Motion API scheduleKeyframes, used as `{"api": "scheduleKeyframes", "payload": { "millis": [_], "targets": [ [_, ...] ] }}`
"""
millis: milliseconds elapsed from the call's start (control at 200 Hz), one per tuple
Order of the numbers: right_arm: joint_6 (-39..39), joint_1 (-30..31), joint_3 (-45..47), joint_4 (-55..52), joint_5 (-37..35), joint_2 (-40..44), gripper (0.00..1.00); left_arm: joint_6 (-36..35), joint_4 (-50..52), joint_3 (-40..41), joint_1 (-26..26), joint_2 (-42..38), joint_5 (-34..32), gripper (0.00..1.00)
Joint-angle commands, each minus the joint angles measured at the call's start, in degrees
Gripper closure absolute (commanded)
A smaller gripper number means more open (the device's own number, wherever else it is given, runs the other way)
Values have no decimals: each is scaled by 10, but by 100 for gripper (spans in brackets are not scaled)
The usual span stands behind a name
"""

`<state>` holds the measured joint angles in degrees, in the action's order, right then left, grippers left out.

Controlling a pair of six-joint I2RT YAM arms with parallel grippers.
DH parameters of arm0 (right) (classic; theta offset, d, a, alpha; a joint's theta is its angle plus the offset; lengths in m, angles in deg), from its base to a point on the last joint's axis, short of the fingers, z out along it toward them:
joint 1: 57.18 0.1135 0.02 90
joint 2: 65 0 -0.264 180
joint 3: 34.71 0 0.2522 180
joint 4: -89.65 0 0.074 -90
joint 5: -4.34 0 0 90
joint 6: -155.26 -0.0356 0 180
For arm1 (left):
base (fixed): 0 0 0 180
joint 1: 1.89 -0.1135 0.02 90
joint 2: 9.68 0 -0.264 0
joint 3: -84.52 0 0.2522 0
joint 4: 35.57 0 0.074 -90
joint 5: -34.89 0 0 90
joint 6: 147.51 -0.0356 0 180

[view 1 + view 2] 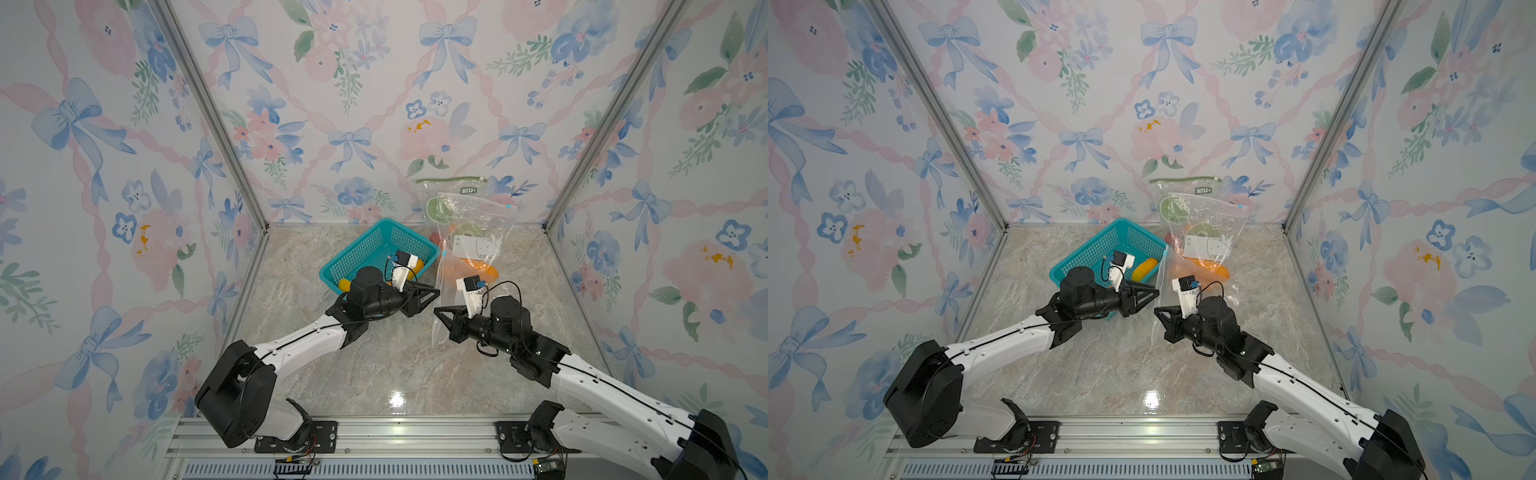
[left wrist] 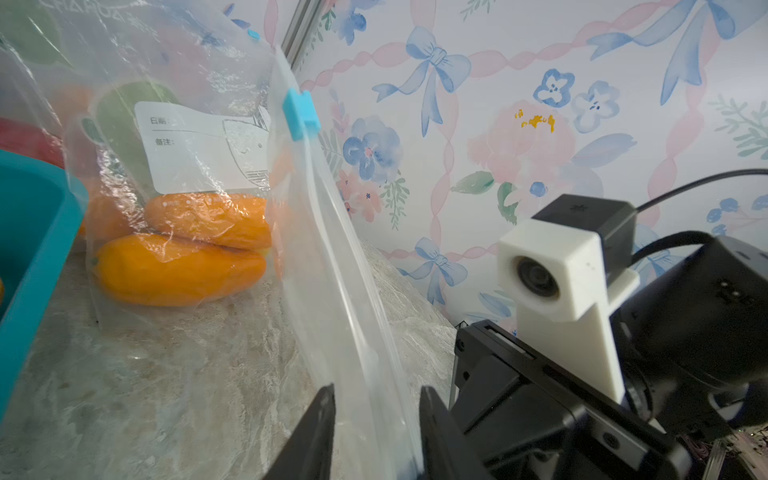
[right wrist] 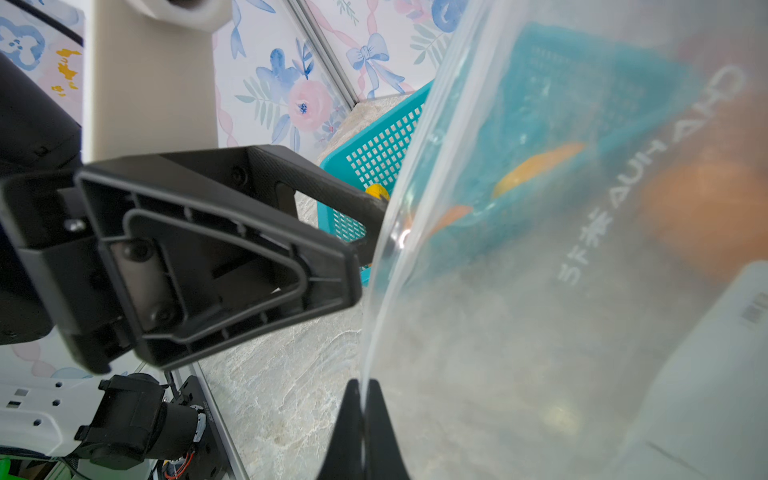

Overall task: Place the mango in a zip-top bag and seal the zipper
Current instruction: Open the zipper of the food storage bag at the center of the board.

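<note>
A clear zip-top bag [image 1: 441, 299] stands on edge between my two grippers, and its blue slider [image 2: 300, 114] sits at the far end of the zipper strip [image 2: 332, 257]. My right gripper [image 3: 363, 386] is shut on the bag's zipper edge. The left gripper [image 2: 376, 395] straddles the same strip with its jaws apart and film between them. In both top views the two gripper tips [image 1: 436, 293] [image 1: 1156, 309] nearly meet. Two orange mangoes [image 2: 178, 270] lie in a labelled clear bag [image 1: 473, 245] behind. A yellow mango [image 1: 1144, 268] lies in the teal basket [image 1: 365, 253].
A green-topped zip bag [image 1: 449, 195] leans on the back wall behind the labelled bag. The teal basket stands close to my left wrist. Metal frame posts [image 1: 552, 226] mark the back corners of the marble table [image 1: 374, 365].
</note>
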<state>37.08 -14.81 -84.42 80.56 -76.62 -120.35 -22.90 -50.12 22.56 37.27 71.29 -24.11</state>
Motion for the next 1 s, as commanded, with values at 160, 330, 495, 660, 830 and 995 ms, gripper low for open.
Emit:
{"api": "scheduleKeyframes", "payload": {
  "millis": [160, 330, 495, 660, 830, 995],
  "targets": [
    [12, 1, -12, 5, 3, -5, 100, 6, -9, -11, -4, 21, 11, 86],
    [16, 0, -17, -5, -3, -11, 100, 9, -9, -13, -2, 31, 21, 87],
    [16, -1, -19, -17, -16, -13, 100, 11, -9, -10, 1, 35, 26, 100],
    [10, 0, -32, -61, -37, -11, 100, 5, -9, 0, 2, 39, -15, 100],
    [-20, -1, -66, -170, -120, -8, 100, -4, -9, 21, 1, 43, -118, 100],
    [-66, -1, -143, -351, -252, -51, 100, 0, -9, 24, 3, 53, -143, 100]
  ]
}}
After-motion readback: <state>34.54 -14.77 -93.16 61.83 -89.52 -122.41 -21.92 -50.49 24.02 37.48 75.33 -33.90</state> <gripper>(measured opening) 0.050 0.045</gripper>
